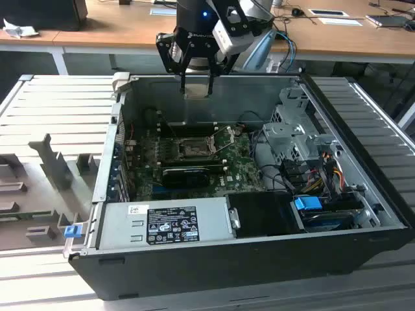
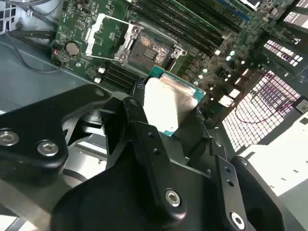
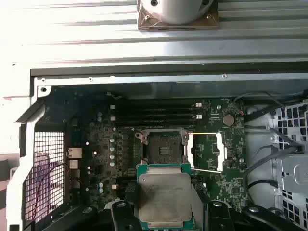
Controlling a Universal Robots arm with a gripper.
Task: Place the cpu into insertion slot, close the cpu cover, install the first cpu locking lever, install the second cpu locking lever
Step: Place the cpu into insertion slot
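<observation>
My gripper [image 1: 196, 83] hangs above the motherboard in the open computer case, shut on the cpu [image 1: 196, 91]. In both wrist views the cpu [image 3: 163, 197] [image 2: 169, 103] shows as a flat square chip with a dull silver top and green edge, clamped between the black fingers [image 2: 137, 113]. The insertion slot [image 3: 162, 147] [image 2: 150, 50] [image 1: 192, 149] lies bare on the green motherboard, below and ahead of the chip. The cpu cover [image 3: 207, 151] [image 2: 108, 34] is swung open beside the slot. Thin lever wires [image 3: 204, 134] stand raised along the open cover.
Long black memory slots [image 3: 156, 113] run beside the socket. A second bank of black memory slots [image 1: 185, 173] sits in front of it. The grey power supply [image 1: 165, 223] fills the case front, and a drive cage [image 1: 292, 129] with cables stands at the exterior view's right. Case walls [image 1: 207, 78] surround the board.
</observation>
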